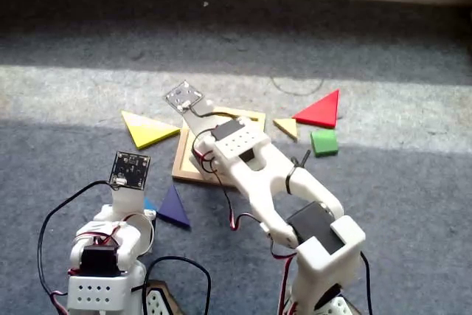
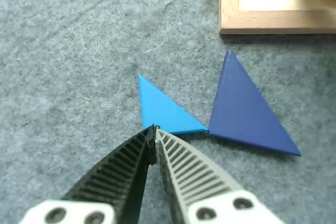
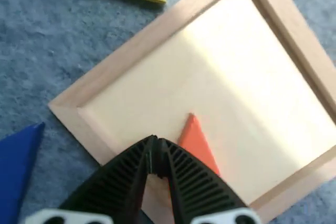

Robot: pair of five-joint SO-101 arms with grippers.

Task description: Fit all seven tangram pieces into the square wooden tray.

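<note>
L gripper (image 2: pixel 153 129): fingers pressed together, nothing btwn them. Tips sit right at one edge of the light-blue triangle (image 2: pixel 164 109), which lies flat on the grey carpet (image 2: pixel 63 66). Can't tell if the tips actually touch it. Dark-blue triangle (image 2: pixel 244 114) lies just beside the light-blue one, their corners meeting or nearly so. A corner of the wooden tray (image 2: pixel 262 22) is farther out past both pieces, apart from them.

R gripper (image 3: pixel 156 141): also closed, tips together, gripping nothing. It hangs over the inside of the tray, near one corner. Orange triangle (image 3: pixel 195 142) lies flat on the tray floor just beside the tips, partly hidden behind one finger.

From the high view, the R arm (image 1: pixel 254 164) stretches across the tray and covers most of it. The L arm (image 1: pixel 110 256) is drawn back, w/ both blue pieces just in front of it on the near side of the tray.

Other pieces, all on the carpet outside the tray:
- Big yellow triangle (image 1: pixel 147 129): near the tray, on the L arm's side.
- Small yellow triangle (image 1: pixel 286 127): just beside the tray's opposite rim.
- Red triangle (image 1: pixel 318 111): right next to the small yellow one.
- Green square (image 1: pixel 323 142): just beside the red, on its side toward the arms.
</note>
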